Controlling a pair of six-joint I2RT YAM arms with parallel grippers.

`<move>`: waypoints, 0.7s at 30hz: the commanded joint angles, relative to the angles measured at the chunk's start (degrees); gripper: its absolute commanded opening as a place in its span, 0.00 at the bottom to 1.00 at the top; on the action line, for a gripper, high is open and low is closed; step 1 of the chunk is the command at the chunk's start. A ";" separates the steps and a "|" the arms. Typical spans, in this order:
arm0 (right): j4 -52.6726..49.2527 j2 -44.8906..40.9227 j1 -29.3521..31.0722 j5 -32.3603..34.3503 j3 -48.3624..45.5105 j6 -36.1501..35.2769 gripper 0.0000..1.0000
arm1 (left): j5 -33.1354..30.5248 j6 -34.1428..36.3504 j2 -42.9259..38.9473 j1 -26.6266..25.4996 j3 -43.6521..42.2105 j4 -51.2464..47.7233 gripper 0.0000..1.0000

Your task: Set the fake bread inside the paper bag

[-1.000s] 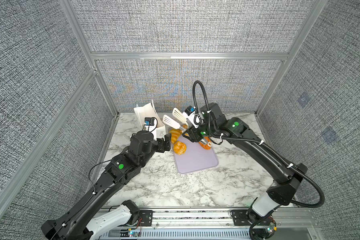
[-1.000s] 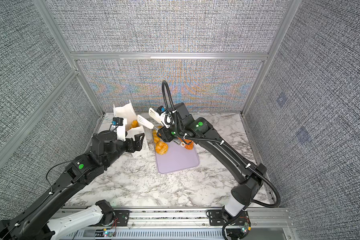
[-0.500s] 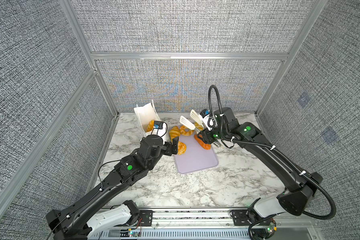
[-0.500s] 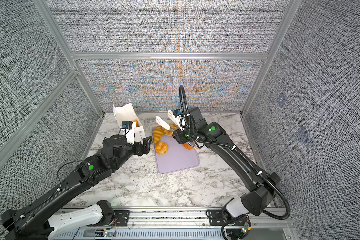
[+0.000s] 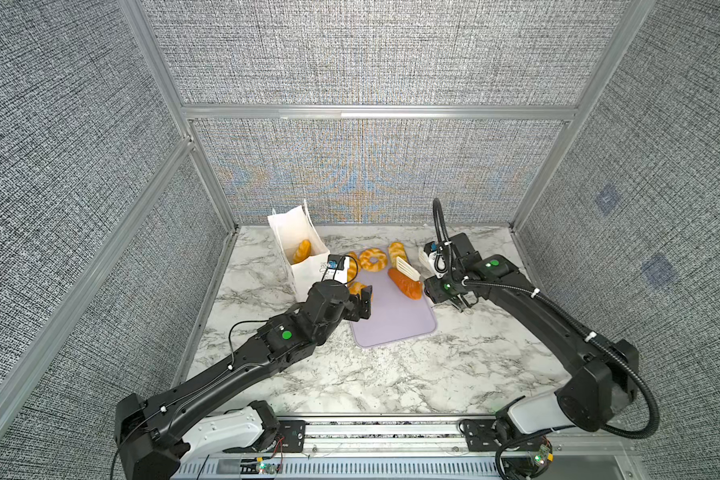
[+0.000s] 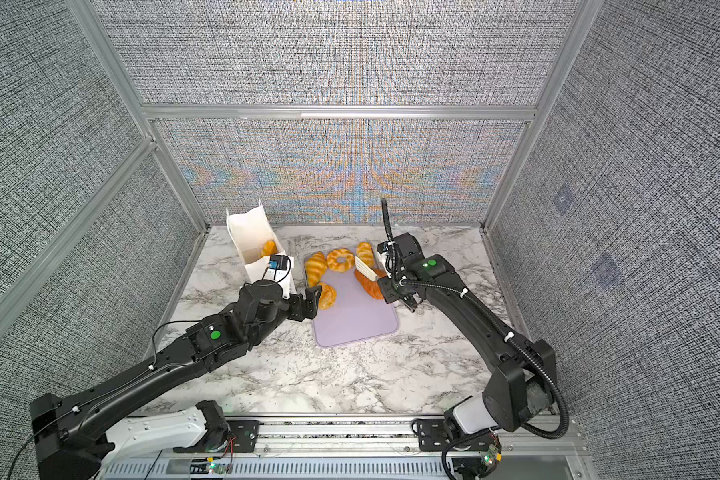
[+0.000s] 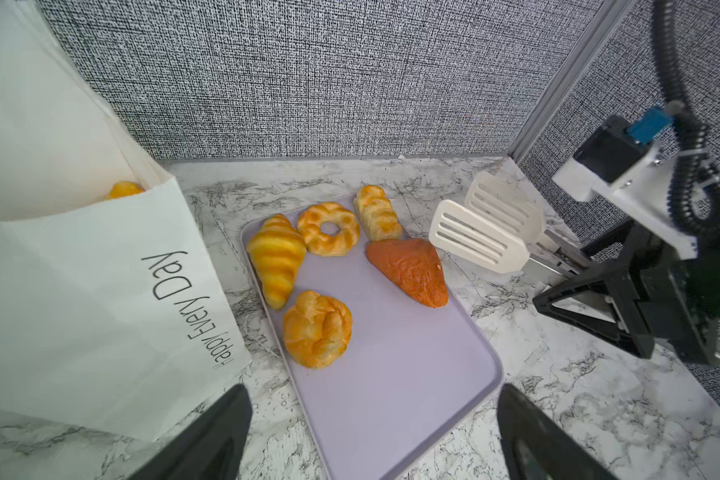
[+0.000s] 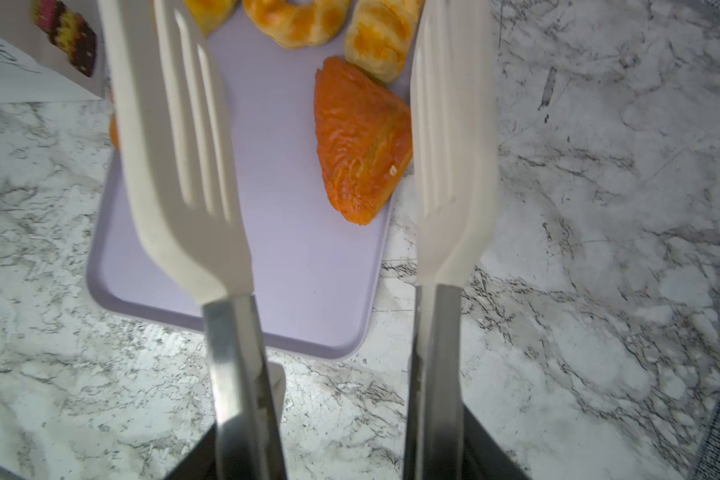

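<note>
bag (image 5: 304, 266) holds one roll (image 5: 302, 250) | left claw (image 7: 370, 436) agape, empty

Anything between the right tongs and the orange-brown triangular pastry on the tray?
Nothing visible. The right gripper's white spatula blades are spread apart, empty, above the orange-brown triangular pastry, which lies uncovered on the lavender tray, beside a roll.

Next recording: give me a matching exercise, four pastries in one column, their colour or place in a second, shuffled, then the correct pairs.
Things:
1. ring pastry
2. triangular pastry
3. swirl bun
4. pastry in the paper bag

Descriptions:
A. darker orange-brown, near the lavender tray's edge
B. only partly visible over a white rim
C. has a hole, between the striped croissant and a small roll
D. tray pastry nearest the left tool

Pairs: 1-C, 2-A, 3-D, 4-B
</note>
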 commanded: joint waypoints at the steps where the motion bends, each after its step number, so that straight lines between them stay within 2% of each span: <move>1: -1.38 2.08 -0.19 3.52 -0.84 -0.60 0.58 | 0.66 -2.47 1.25 -0.46 -0.81 3.54 0.94; 7: -2.33 7.79 -0.22 4.65 -0.77 -0.73 0.58 | 1.88 -4.89 2.37 -0.56 -3.95 6.97 0.94; 21: -4.07 14.20 2.58 7.96 0.96 -1.04 0.58 | 0.40 -5.33 0.54 -0.60 -6.49 5.88 0.95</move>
